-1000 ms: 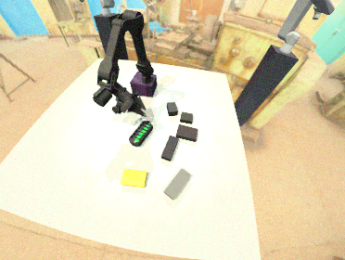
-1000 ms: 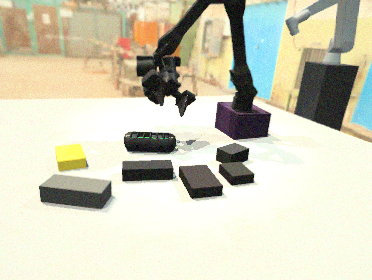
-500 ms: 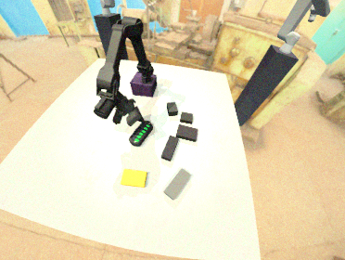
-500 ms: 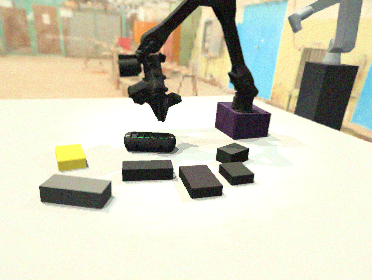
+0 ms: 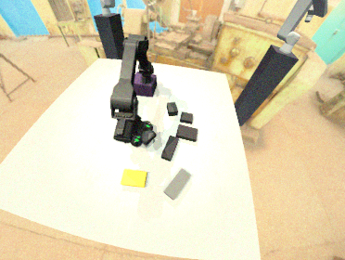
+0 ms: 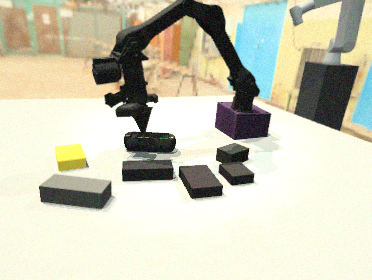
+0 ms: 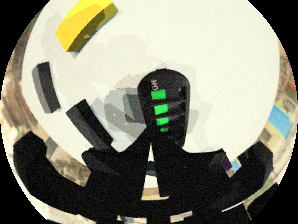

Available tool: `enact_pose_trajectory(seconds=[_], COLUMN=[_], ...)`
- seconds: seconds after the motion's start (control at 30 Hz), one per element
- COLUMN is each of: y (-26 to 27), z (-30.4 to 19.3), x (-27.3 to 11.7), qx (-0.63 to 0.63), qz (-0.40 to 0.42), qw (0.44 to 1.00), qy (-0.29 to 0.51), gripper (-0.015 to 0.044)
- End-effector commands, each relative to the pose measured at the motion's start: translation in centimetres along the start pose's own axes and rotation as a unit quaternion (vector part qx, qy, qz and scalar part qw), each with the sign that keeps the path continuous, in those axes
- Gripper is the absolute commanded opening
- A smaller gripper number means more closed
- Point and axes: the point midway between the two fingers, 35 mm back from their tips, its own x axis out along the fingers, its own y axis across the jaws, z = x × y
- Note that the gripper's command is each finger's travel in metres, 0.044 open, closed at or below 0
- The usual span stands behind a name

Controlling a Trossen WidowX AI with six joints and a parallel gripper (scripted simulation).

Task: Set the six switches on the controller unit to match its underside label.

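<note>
Switch unit [image 5: 136, 139] [image 6: 150, 142] [image 7: 167, 82] sits upright on the bench [image 5: 93, 186] [image 6: 175, 225] [image 7: 235, 65], green ends showing, label hidden below. My gripper [image 5: 147, 136] [image 6: 143, 131] [image 7: 150, 128] is right over it, jaws together, nothing held. Can't confirm any switch matches; some are hidden. Left: settle remaining switches, keep it flat, back the arm off. Yellow block [image 5: 134, 178] [image 6: 70, 157] [image 7: 86, 22] lies apart.

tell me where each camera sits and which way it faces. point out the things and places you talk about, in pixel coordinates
top: high over the bench [image 5: 70, 176], looking down; arm [image 5: 124, 93] [image 6: 165, 22] and gripper [image 5: 147, 136] [image 6: 142, 131] [image 7: 150, 128] show.
exterior: low at the bench's side, looking across it; the arm shows side-on, base on a purple block [image 5: 145, 86] [image 6: 232, 122].
wrist: on the arm near the gripper, looking past its closed fingers at the unit [image 5: 136, 139] [image 6: 150, 142] [image 7: 170, 82].
top and exterior share the grey block [image 5: 177, 184] [image 6: 75, 191].
</note>
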Motion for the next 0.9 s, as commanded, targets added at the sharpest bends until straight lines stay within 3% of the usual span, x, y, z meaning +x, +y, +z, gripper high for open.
enact_pose_trajectory(seconds=[0.0, 0.27, 0.87], y=[1.2, 4.3, 4.5], z=[0.5, 1.3, 1.8], x=[0.2, 0.1, 2.1], qx=[-0.037, -0.117, -0.118], qz=[-0.050, -0.153, -0.155], qw=[0.998, 0.975, 0.975], qy=[-0.032, -0.110, -0.111], gripper=[0.0000, 0.0000, 0.0000])
